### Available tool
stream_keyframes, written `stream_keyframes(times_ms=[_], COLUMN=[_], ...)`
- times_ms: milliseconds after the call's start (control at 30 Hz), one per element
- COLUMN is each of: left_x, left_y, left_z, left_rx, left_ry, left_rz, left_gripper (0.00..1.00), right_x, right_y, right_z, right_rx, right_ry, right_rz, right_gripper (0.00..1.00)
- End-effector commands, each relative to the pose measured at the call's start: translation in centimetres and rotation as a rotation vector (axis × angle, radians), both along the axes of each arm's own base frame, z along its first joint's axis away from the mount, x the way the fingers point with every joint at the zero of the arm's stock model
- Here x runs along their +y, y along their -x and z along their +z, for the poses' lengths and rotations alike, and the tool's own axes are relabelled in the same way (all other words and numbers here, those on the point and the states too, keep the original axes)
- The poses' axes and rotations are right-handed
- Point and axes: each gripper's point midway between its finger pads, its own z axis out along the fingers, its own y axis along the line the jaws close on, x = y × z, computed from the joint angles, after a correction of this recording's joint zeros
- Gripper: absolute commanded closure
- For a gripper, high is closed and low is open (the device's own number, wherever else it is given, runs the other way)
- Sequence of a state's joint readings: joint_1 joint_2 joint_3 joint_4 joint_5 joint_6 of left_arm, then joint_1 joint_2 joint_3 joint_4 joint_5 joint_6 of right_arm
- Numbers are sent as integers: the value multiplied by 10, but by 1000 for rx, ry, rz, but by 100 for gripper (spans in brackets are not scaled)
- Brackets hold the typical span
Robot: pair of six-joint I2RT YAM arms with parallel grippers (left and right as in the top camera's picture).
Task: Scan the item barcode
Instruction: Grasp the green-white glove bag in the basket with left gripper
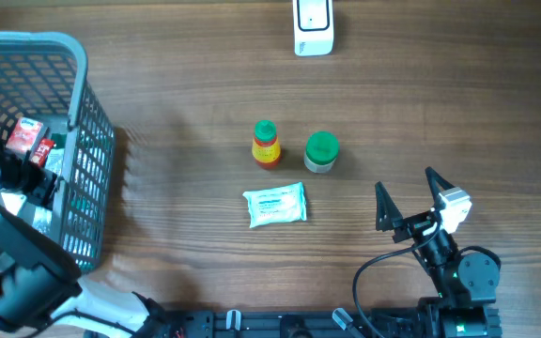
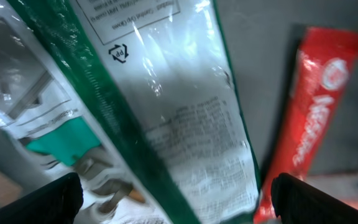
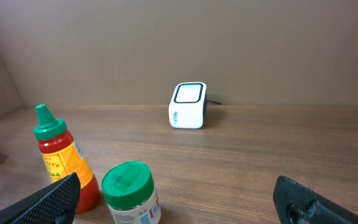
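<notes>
My left tool (image 2: 179, 194) hangs wide open inside the mesh basket (image 1: 90, 141) at the left edge of the overhead frame, holding nothing, its dark fingertips poking in at the lower corners of the left wrist view. I take it to be poised there to pick the next item to scan. Directly beneath it lies a glossy, crinkled plastic bag (image 2: 185, 130) with a green edge and fine print, running diagonally across the frame, and just beside it at the right a shiny red wrapper (image 2: 321, 99). No barcode is legible from here. My right tool (image 1: 406, 184) is also spread open and empty at the lower right, facing the white, boxy scanner (image 3: 188, 104) that stands at the top centre of the wood-grain surface (image 1: 177, 75), probably waiting for a handover. Between them stand a red squeeze bottle (image 1: 266, 145) with a green cap and a squat green-lidded jar (image 1: 321, 152), with a flat, soft wipes packet (image 1: 275, 205) lying near them.
</notes>
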State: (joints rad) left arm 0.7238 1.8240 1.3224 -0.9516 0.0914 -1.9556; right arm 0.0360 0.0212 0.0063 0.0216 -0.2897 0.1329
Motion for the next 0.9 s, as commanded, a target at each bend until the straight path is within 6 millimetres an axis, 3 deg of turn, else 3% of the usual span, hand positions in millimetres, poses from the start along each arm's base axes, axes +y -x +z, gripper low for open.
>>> stream_keyframes(times_ms=[0,133,167,200,233,267,400,500,633,667,767,867], left_x=[0,-13,-19,-24,-27,-29,-18,1,24,25,19,-10], left_y=[3,14,20,27,32,36,25,3,-26,-27,-31,-27], left_z=[-27,-58,-66,-71,-73,-73,-54,-6,121,141,225,314], left_rx=[94,206,241,272,294,307,241,117,-136,-172,-347,-565], left_ry=[9,62,87,109,120,126,84,-35,-324,-371,-570,-804], left_rz=[107,100,96,90,82,45,-56,-156,-267,-282,-369,-489], left_gripper=[0,0,10,43,84,96,96,96,96,96,96,96], right_x=[0,0,0,0,0,0,0,0,0,0,0,0], right_y=[0,0,0,0,0,0,0,0,0,0,0,0], right_z=[2,2,2,2,2,2,2,2,2,2,2,2], right_rx=[-8,-8,-8,-8,-8,-8,-8,-8,-8,-8,-8,-8], right_ry=[0,1,0,0,1,1,1,1,0,1,0,1], right_rz=[-3,-3,-3,-3,-3,-3,-3,-3,-3,-3,-3,-3], right_gripper=[0,0,0,0,0,0,0,0,0,0,1,0])
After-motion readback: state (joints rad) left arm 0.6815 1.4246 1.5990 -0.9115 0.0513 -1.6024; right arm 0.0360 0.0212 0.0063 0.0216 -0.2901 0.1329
